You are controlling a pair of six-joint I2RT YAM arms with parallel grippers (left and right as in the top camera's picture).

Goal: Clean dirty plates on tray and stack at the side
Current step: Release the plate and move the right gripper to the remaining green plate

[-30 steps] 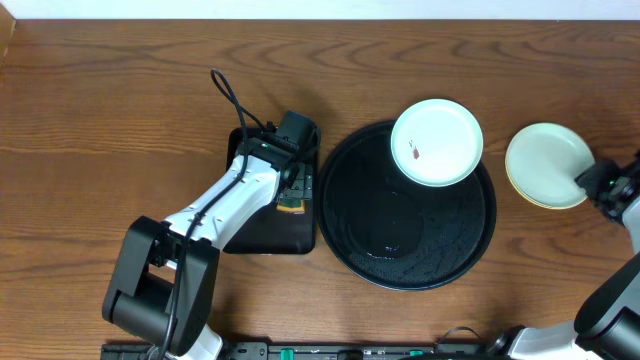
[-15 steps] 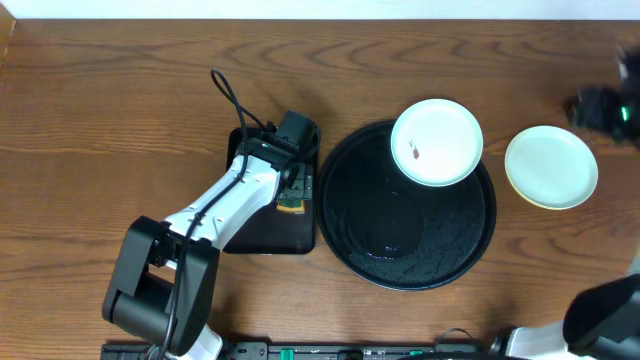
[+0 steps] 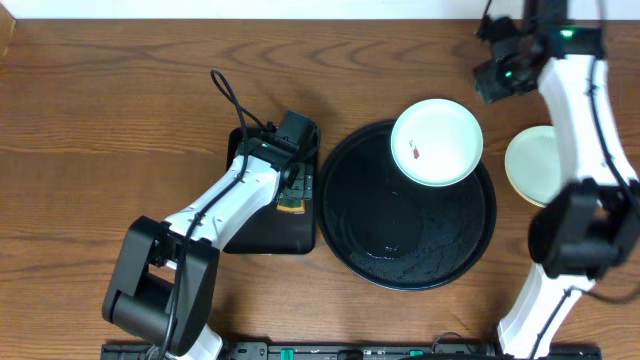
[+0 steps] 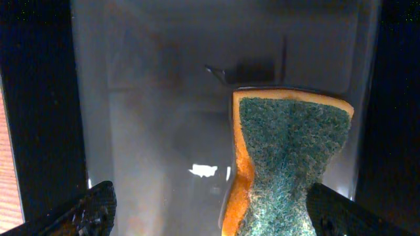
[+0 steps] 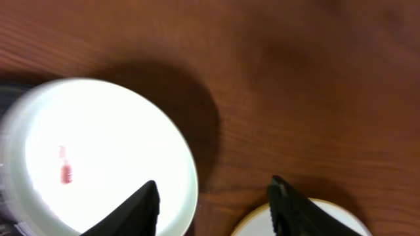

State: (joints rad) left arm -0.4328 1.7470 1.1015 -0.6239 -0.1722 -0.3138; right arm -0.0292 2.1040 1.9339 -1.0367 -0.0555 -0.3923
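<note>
A white plate (image 3: pixel 437 141) with a small red-brown smear left of its centre sits on the far right rim of the large round black tray (image 3: pixel 400 235), overhanging the rim on the far side; the rest of the tray is bare and looks wet. To the right of the tray, on the wooden bench (image 3: pixel 100 110), lies a pale plate (image 3: pixel 525 165) with a yellowish edge on its near side, partly hidden by the right arm (image 3: pixel 580 110). That arm reaches to the far side, and its right fingers (image 5: pixel 141 206) hang above the bench between the two plates, parted with nothing between them; the wrist picture is blurred. At the left of the round tray, the left arm (image 3: pixel 225 205) stretches over a small rectangular black tray (image 3: pixel 295 232). The left fingers (image 4: pixel 92 210) stand spread wide above that tray's wet floor, with a green and yellow sponge (image 4: pixel 289 164) lying between them, nearer the right one and not gripped.
</note>
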